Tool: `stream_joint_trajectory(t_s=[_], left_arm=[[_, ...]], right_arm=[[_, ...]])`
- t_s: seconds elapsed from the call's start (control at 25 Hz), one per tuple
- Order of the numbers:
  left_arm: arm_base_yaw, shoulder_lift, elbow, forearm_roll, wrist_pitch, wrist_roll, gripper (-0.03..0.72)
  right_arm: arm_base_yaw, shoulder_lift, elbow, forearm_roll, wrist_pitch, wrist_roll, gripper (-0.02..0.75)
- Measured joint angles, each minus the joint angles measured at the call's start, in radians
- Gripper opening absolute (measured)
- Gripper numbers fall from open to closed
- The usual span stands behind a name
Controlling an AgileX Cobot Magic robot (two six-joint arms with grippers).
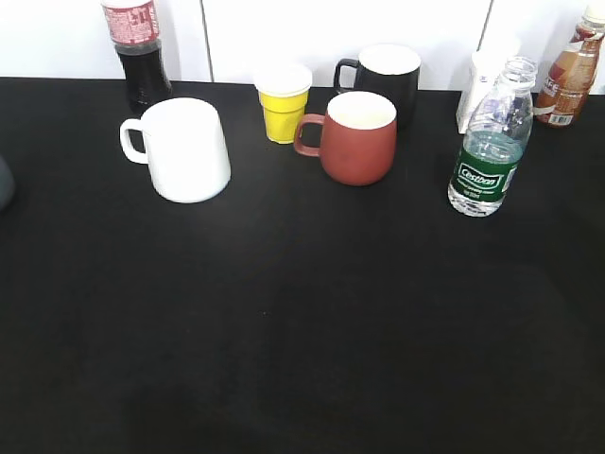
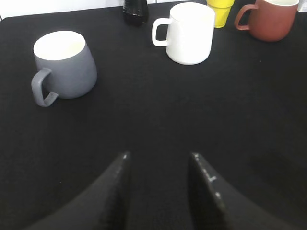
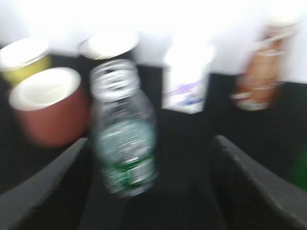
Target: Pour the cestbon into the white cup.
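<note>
Standing uncapped at the counter's (image 1: pixel 302 331) right side, the cestbon (image 1: pixel 489 142) is clear plastic, green-labelled and partly full. It should prove light, thin-walled and easily squeezed, so a mid-body grip at the label looks safest. The white cup (image 1: pixel 180 148) sits well apart on the left. Both the right gripper (image 3: pixel 148 182) and left gripper (image 2: pixel 160 184) have fingers spread, empty.

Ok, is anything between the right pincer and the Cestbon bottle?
Nothing visible. In the right wrist view the right pincer is open, and the Cestbon bottle stands just ahead, left of centre. The red-brown mug sits to the bottle's left, close beside it.
</note>
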Motion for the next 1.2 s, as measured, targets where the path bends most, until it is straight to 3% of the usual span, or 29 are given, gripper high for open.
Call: stream_joint_trajectory(t_s=[0.2,0.36,0.48,0.64,0.8,1.2], left_arm=[[0.000,0.000,0.000,0.000,0.000,0.000,0.243],[0.000,0.000,0.000,0.000,0.000,0.000,0.240],[0.000,0.000,0.000,0.000,0.000,0.000,0.238],[0.000,0.000,0.000,0.000,0.000,0.000,0.238],[0.000,0.000,0.000,0.000,0.000,0.000,0.238],[0.000,0.000,0.000,0.000,0.000,0.000,0.238]], right_arm=[[0.000,-0.174,0.020,0.680,0.318,-0.621,0.576],[0.000,-0.460,0.020,0.992,0.651,-0.834,0.576],[0.000,-0.674,-0.016,1.102,1.043,-0.975,0.576],[0.000,-0.899,0.001,1.216,1.289,-1.030,0.576],[0.000,-1.054,0.011,1.169,1.325,-1.038,0.575],[0.000,-1.061,0.013,1.151,1.327,-1.028,0.575]])
